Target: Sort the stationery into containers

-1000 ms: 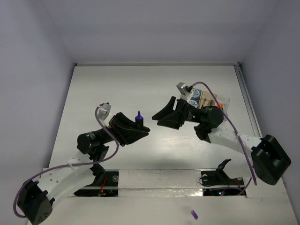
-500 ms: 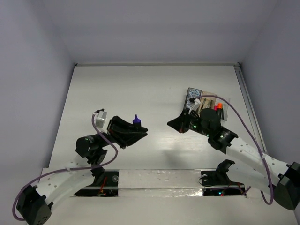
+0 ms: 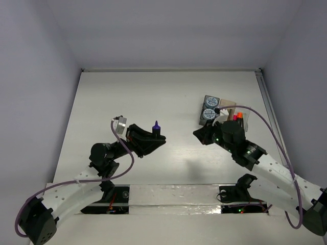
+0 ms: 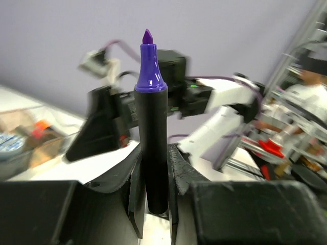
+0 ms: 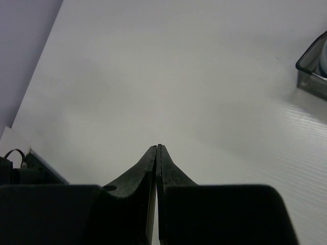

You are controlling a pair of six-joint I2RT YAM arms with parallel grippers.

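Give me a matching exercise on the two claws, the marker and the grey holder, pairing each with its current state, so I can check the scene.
Things:
1. left claw
2. right claw
3. purple marker
4. grey holder

States:
A. contains round blue-and-white pieces
B. shut, holding nothing
C. upright, uncapped, nib pointing up
D. shut on the purple marker

Pairs: 1-D, 2-B, 3-C, 4-A

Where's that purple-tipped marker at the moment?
In the top view, the purple-tipped marker stands upright, clamped in the left end effector, left of centre over the table.
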